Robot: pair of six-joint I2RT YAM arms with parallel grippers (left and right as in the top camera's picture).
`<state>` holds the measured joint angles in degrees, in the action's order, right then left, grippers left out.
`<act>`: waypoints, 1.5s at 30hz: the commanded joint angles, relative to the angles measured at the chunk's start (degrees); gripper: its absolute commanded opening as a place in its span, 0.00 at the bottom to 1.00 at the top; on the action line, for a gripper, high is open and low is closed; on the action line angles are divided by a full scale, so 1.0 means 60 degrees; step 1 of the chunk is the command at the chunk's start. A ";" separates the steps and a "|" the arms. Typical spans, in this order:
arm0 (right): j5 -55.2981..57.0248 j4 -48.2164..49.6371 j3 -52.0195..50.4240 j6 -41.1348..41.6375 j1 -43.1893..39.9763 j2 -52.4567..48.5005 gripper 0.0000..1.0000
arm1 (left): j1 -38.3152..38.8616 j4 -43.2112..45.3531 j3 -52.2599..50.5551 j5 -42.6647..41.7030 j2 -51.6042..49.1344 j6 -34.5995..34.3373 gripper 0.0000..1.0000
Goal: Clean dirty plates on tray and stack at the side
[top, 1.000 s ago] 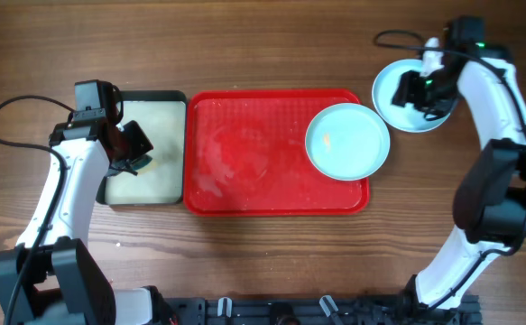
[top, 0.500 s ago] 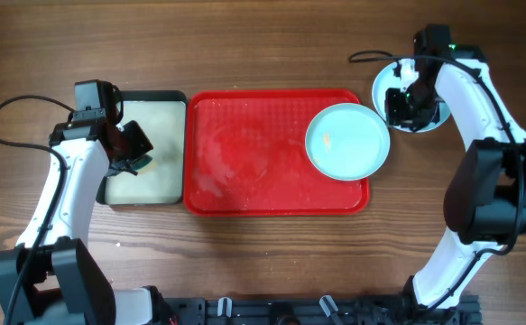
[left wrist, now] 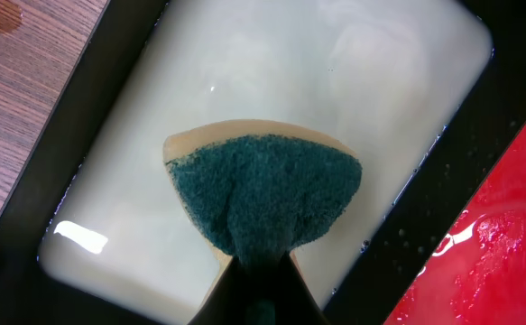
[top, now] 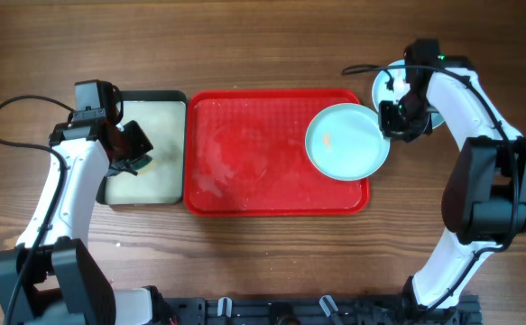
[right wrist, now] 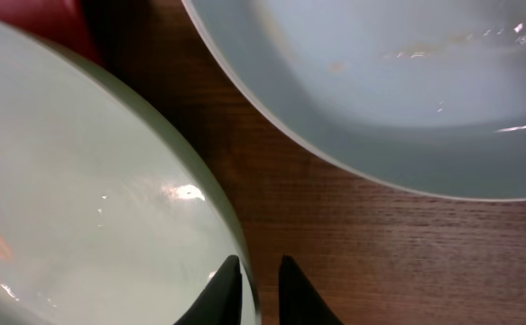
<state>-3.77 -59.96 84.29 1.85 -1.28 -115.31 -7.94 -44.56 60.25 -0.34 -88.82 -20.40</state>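
A pale blue plate [top: 344, 144] with a small orange smear lies at the right end of the red tray [top: 244, 153]. My right gripper [top: 391, 119] is at its right rim. In the right wrist view the gripper [right wrist: 261, 264] straddles that plate's rim [right wrist: 82, 208], one finger over the plate and one outside, with a narrow gap. A second pale blue plate [top: 382, 90] lies on the table beside the tray, partly under my right arm; it also shows in the right wrist view [right wrist: 380, 99]. No white plate shows on its own. My left gripper [left wrist: 261, 262] is shut on a green sponge [left wrist: 263, 194].
The left gripper [top: 139, 161] holds the sponge over the black-rimmed tray [top: 145, 95], whose pale inside holds milky water. Its black rim [left wrist: 461, 181] borders the wet red tray [left wrist: 506, 262]. Cables trail from both arms over the wooden table.
My right gripper has moved left and down from the plate on the table to the right rim of the plate on the tray. The left arm and both plates have not moved.
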 commanded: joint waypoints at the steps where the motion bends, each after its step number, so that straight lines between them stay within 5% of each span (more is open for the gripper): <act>1: 0.0044 0.0153 -0.0222 0.0419 0.0033 -0.0091 0.08 | -0.0029 0.0033 -0.0062 -0.0109 0.0106 0.0120 0.05; 12: -0.2273 0.1060 -0.0240 0.2280 0.1803 -0.0091 0.04 | -0.0029 0.0029 -0.0062 -0.0113 0.0106 0.0120 0.05; 24: 0.0310 0.2849 -0.0244 0.4481 0.4473 -0.0095 0.04 | -0.0029 0.0022 -0.0062 -0.0113 0.0106 0.0412 0.05; 26: 0.0310 0.2871 -0.0244 0.4459 0.4470 -0.0095 0.06 | -0.0029 0.0025 -0.0062 -0.0113 0.0106 0.0627 0.05; 27: 0.0310 0.2867 -0.0240 0.4437 0.4470 -0.0095 0.28 | -0.0029 0.0025 -0.0062 -0.0113 0.0106 0.0619 0.05; 29: 0.0310 0.2860 -0.0244 0.4393 0.4473 -0.0098 0.33 | -0.0026 0.0036 -0.0062 -0.0113 0.0106 0.0619 0.05; 41: 0.0492 0.4492 -0.0259 0.2597 0.4473 -0.0783 0.31 | -0.0029 0.0029 -0.0062 -0.0113 0.0106 0.0619 0.05; 45: 0.0495 0.4452 -0.0259 0.2419 0.4470 -0.1198 0.21 | -0.0029 0.0029 -0.0062 -0.0113 0.0106 0.0619 0.05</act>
<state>-1.87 -33.06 82.89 18.94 25.67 -120.31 -7.94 -44.56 60.25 -0.34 -88.82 -17.65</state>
